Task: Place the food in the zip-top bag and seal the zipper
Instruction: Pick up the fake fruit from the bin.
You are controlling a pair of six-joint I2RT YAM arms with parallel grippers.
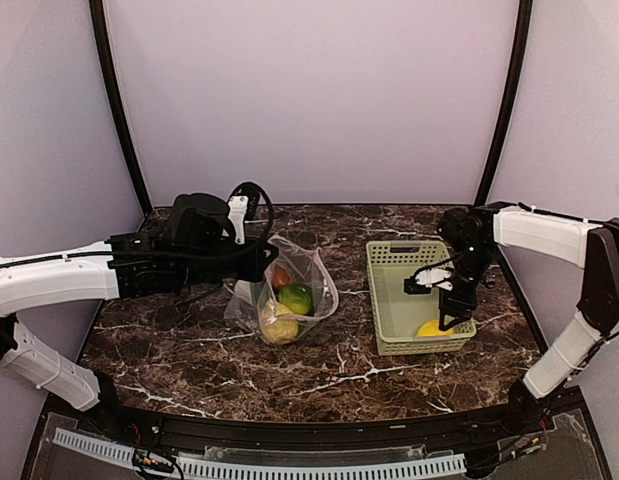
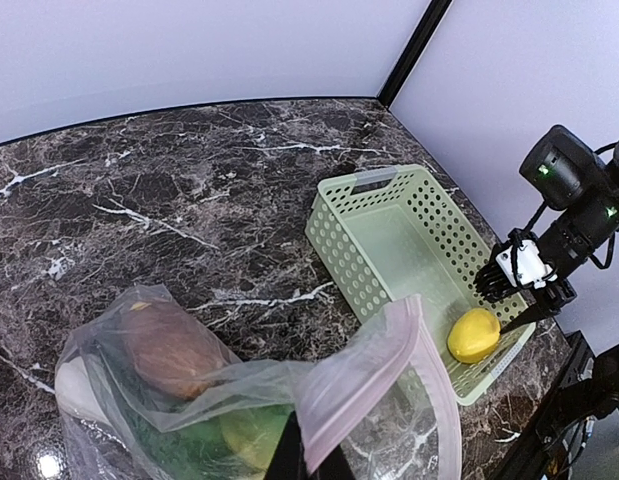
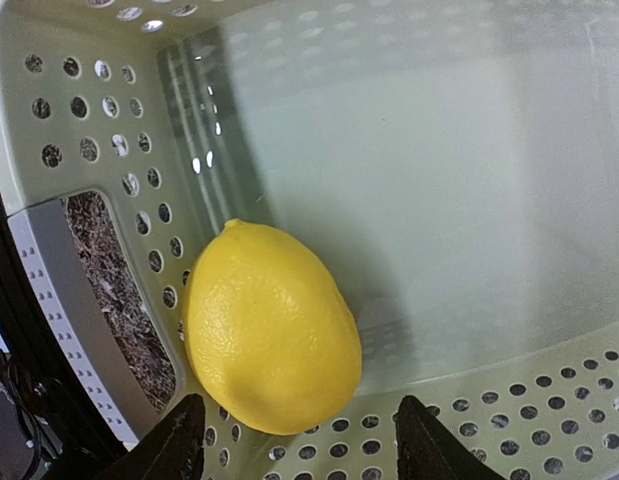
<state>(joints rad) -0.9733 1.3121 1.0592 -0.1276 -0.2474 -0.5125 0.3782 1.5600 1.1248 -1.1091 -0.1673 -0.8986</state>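
The clear zip-top bag [image 1: 289, 290] lies mid-table and holds a green lime [image 1: 296, 298], an orange fruit [image 1: 280, 276] and a yellow piece [image 1: 279, 325]. My left gripper [image 1: 261, 262] is shut on the bag's mouth edge; in the left wrist view its fingers [image 2: 309, 462] pinch the pinkish zipper strip [image 2: 379, 375], which is lifted and open. A yellow lemon [image 3: 269, 328] lies in the near corner of the light green basket [image 1: 389, 300]. My right gripper [image 3: 294, 445] is open, hanging in the basket just above the lemon [image 1: 434, 328], its tips on either side of the lemon's end.
The basket [image 2: 369, 240] stands right of the bag on the dark marble table. A tan-brown lump [image 2: 169, 350] shows inside the bag in the left wrist view. White curtain walls with black poles close in the back and sides.
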